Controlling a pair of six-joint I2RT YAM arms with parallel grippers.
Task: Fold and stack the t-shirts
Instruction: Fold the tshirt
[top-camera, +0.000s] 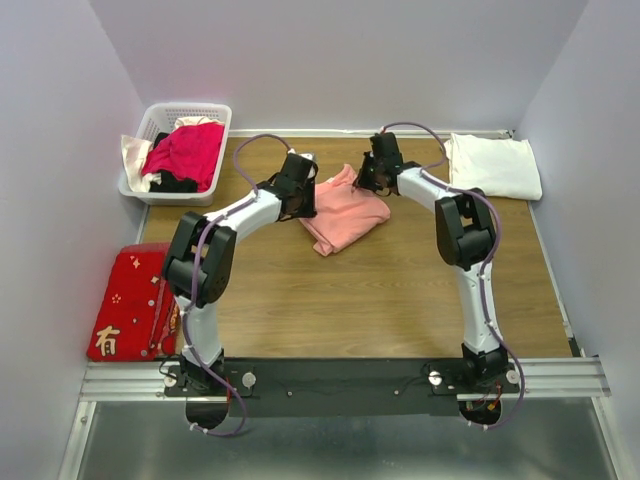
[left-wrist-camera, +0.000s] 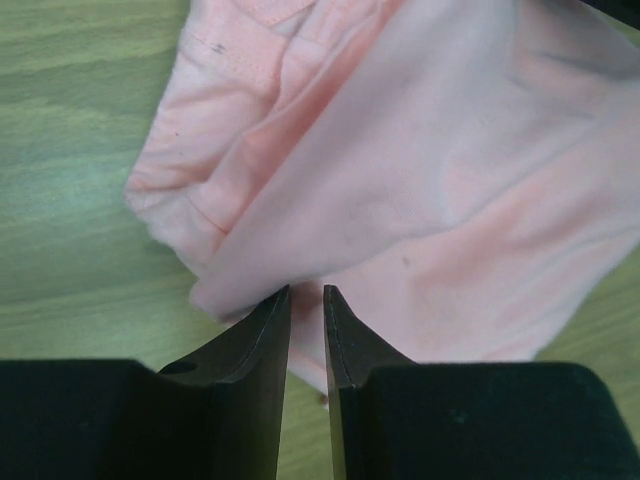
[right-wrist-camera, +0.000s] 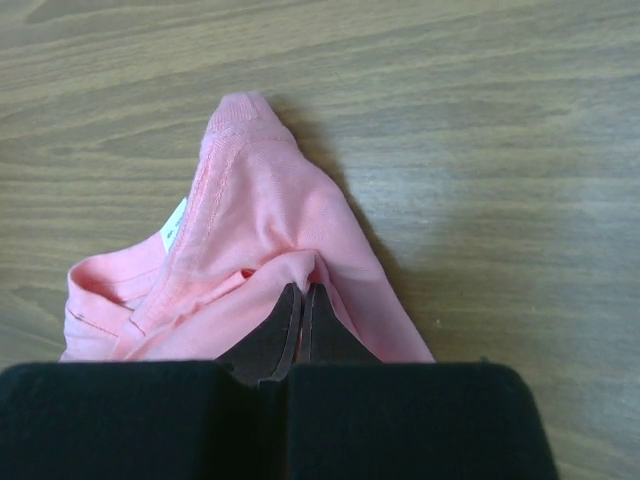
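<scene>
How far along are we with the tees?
Done: white tee lies folded at the far right. In hand: pink tee, bunched mid-table, right end effector pinching it, left end effector at its edge, jaws slightly apart. Left: finish folding, stack it on the white.

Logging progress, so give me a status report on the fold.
Right gripper shut on pink shirt. Left gripper slightly open at its edge, no grip. White shirt folded, far right. Nothing in the way.

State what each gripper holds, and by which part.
Right gripper pinches a bunched-up fold of the pink t-shirt. Left gripper, at the shirt's edge: cannot be told.
</scene>
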